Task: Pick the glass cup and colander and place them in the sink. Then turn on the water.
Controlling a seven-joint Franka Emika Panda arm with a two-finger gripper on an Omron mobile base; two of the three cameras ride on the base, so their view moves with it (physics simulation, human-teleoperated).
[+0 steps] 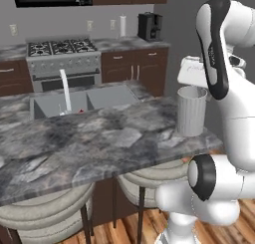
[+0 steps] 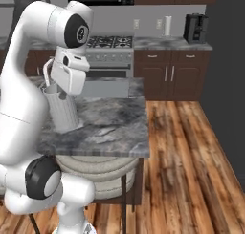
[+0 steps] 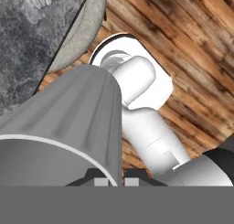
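The glass cup [image 1: 191, 113] is a tall pale ribbed tumbler held in the air in front of the marble counter [image 1: 89, 138]. My gripper [image 3: 116, 181] is shut on the cup's rim, one fingertip on each side of the wall [image 3: 77, 113]. From the right base view the cup [image 2: 63, 112] hangs under the white hand [image 2: 69, 73]. Its base does not touch the counter. The sink [image 1: 107, 96] lies far left of the cup, with its pale faucet [image 1: 65, 91]; no water shows at the spout. The colander is out of view.
A small red thing [image 1: 81, 110] sits in the sink basin. Round padded stools [image 1: 47, 213] stand under the counter's front edge. A stove [image 1: 62, 59] and a coffee machine [image 1: 149, 26] line the back wall. Wood floor [image 2: 191, 156] lies to the right of the counter.
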